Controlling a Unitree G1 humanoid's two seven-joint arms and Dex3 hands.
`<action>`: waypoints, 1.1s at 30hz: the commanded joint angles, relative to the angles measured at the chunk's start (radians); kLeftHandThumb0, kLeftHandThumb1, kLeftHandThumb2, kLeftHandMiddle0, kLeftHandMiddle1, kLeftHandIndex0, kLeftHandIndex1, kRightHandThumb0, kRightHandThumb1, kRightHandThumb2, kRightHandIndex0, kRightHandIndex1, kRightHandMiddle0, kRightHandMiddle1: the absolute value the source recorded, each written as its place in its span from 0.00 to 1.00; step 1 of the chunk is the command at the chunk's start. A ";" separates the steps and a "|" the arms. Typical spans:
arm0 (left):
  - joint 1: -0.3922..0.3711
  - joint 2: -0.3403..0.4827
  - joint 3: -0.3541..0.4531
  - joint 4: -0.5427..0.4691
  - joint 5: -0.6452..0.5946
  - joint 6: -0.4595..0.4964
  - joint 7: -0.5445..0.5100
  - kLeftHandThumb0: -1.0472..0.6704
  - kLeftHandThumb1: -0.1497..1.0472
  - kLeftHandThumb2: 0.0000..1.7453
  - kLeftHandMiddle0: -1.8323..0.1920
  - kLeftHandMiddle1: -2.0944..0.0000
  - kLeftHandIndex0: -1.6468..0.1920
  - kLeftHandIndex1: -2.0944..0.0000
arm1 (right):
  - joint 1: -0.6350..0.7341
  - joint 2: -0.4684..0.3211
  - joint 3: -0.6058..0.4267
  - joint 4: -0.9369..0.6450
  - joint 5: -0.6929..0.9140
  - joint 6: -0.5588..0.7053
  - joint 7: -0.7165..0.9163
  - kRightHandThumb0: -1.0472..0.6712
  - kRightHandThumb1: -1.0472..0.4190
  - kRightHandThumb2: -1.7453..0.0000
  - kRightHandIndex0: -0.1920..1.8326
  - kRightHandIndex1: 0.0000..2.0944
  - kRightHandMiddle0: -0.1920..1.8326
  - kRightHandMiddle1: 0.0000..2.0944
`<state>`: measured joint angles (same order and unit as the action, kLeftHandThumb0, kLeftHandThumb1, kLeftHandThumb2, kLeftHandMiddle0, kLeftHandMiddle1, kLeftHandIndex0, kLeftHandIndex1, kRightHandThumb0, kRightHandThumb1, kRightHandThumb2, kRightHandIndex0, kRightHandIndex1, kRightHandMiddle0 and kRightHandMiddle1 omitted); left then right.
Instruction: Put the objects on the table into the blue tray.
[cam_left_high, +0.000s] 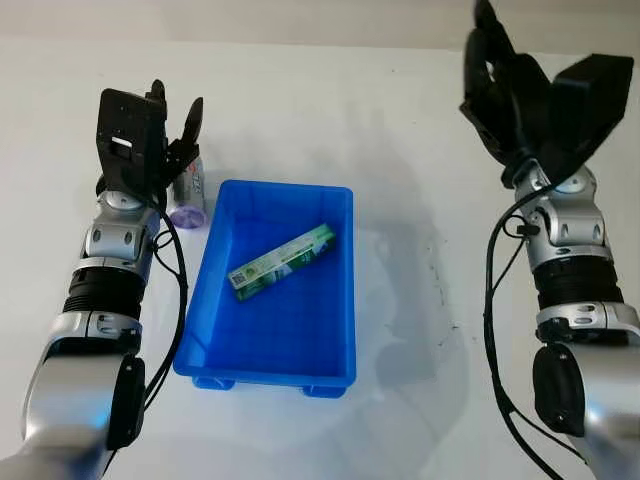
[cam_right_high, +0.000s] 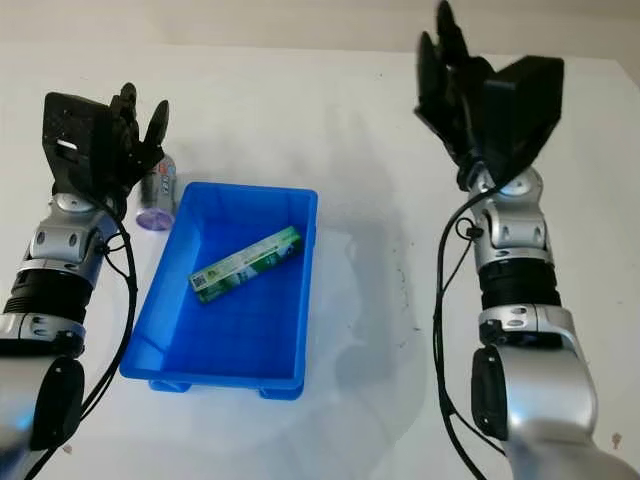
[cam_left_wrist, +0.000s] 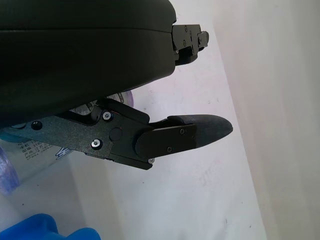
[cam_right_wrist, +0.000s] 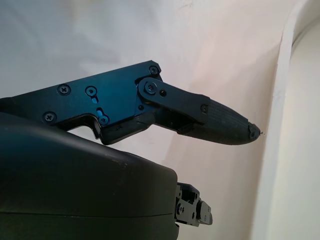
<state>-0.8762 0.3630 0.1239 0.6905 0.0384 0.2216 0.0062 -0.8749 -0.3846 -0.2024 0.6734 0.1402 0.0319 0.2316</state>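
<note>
Left hand poised over the last loose item beside the blue tray.

A green rectangular carton (cam_left_high: 283, 262) is already lying diagonally inside the blue plastic tray (cam_left_high: 342, 300) on the white worktop (cam_left_high: 420, 150). A small clear bottle with a purple cap (cam_left_high: 188, 195) is lying on the worktop just beside the tray's far left corner. The left hand (cam_left_high: 172, 128) is held directly over it, fingers uncurled and nothing gripped. The right hand (cam_left_high: 500, 75) is raised well apart on the far right, open and holding nothing. For a sound grasp, the fingers should be lowered around the bottle's body, closed firmly since it may roll, then carried over the near wall.
</note>
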 joint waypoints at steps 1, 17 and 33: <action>-0.020 0.012 0.000 -0.010 0.003 -0.008 -0.006 0.23 1.00 0.30 0.98 0.98 0.95 0.97 | 0.033 0.015 -0.009 -0.013 0.011 0.017 -0.009 0.19 0.00 0.55 0.00 0.00 0.00 0.00; -0.075 0.347 -0.012 -0.123 0.031 -0.325 -0.375 0.23 1.00 0.08 0.96 0.98 0.95 0.98 | 0.104 0.062 0.013 -0.134 0.009 0.107 -0.019 0.21 0.00 0.53 0.00 0.00 0.00 0.00; -0.331 0.760 -0.456 -0.077 0.910 -0.834 -0.129 0.26 0.83 0.03 0.98 0.98 0.98 0.98 | 0.093 0.065 0.019 -0.097 0.006 0.098 -0.013 0.23 0.00 0.52 0.00 0.00 0.00 0.00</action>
<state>-1.1465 1.0782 -0.2640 0.5870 0.8557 -0.5410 -0.1893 -0.7804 -0.3192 -0.1794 0.5708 0.1450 0.1325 0.2197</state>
